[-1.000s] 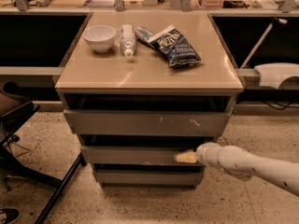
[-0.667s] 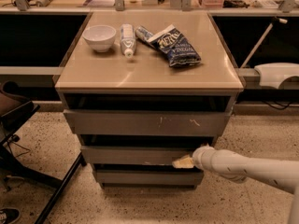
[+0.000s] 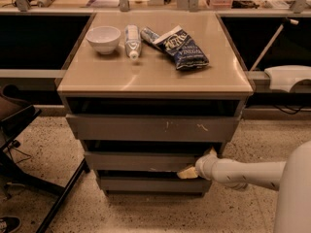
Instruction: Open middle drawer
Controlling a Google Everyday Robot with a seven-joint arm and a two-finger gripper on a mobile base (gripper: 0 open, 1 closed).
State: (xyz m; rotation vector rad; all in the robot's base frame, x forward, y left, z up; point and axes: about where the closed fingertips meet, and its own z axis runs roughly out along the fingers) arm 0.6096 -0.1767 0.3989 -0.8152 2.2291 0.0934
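Note:
The middle drawer [image 3: 141, 161] is the mid-sized grey front of the cabinet. It lies between the widest scratched front [image 3: 150, 128] above and the narrowest front [image 3: 150, 184] below. It stands slightly out, with a dark gap above it. My gripper [image 3: 192, 170] reaches in from the right on a white arm [image 3: 243, 173]. It is at the right end of the middle drawer's lower edge, touching or very close to it. The drawer's inside is hidden.
On the tan cabinet top [image 3: 121, 76] lie a white bowl [image 3: 103, 38], a white tube [image 3: 131, 40] and a blue chip bag [image 3: 181, 47]. A black chair base [image 3: 29, 174] stands at the left on the speckled floor. Dark shelves flank the cabinet.
My gripper has moved a little left and down, from the middle drawer's right side to its lower edge. The drawers look as they did.

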